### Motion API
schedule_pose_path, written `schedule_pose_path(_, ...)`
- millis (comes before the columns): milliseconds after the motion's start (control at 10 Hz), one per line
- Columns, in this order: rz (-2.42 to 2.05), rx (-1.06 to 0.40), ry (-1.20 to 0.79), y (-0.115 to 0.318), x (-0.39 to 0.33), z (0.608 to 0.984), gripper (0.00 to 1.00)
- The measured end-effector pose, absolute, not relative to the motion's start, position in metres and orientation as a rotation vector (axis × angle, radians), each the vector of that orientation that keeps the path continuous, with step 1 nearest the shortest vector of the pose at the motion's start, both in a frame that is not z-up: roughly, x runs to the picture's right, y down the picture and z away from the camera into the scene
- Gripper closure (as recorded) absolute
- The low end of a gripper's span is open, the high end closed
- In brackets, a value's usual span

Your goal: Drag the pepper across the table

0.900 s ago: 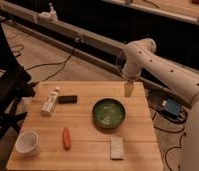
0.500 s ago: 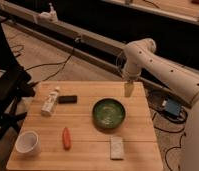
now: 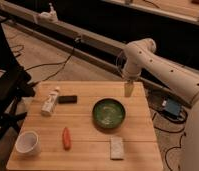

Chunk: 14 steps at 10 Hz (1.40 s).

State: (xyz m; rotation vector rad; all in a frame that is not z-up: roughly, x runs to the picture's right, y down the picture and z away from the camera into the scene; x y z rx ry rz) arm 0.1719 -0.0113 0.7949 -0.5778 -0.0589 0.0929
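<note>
One light pepper [image 3: 66, 138], well apart from the gripper [image 3: 128, 90]

At the left front corner of the table [image 3: 90, 146] stands a white cup [image 3: 28, 142], round and smooth. Behind it a white bottle [image 3: 50, 101] lies on its side, with a small flat black block [image 3: 67, 99] just beside its neck. The pepper lies right of the cup, near the front edge, lengthwise front to back, touching nothing. It is orange-red, slim and tapered; I judge it light, fairly firm yet easily bruised, and apt to roll or slip on the pale jointed planks (a rounded body gives little to push against). A gentle hold across its thicker middle should suit a drag better than a nudge at a tip. Towards the middle sits a green bowl [image 3: 108, 112], glossy and round, and in front of it a pale rectangular pad [image 3: 116, 147], possibly a sponge. Furthest right, the gripper hangs over the table's far right edge on a white arm [image 3: 163, 70]; whether it is released or clenched I cannot tell.
</note>
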Motion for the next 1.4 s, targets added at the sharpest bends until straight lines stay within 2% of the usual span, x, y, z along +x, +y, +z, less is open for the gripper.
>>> schedule_pose_path(1100,0.09,-0.577,-0.062,-0.011,0.171,0.795,0.2)
schedule_pose_path(1400,-0.057,-0.53,-0.14,-0.017,0.146,0.795,0.2)
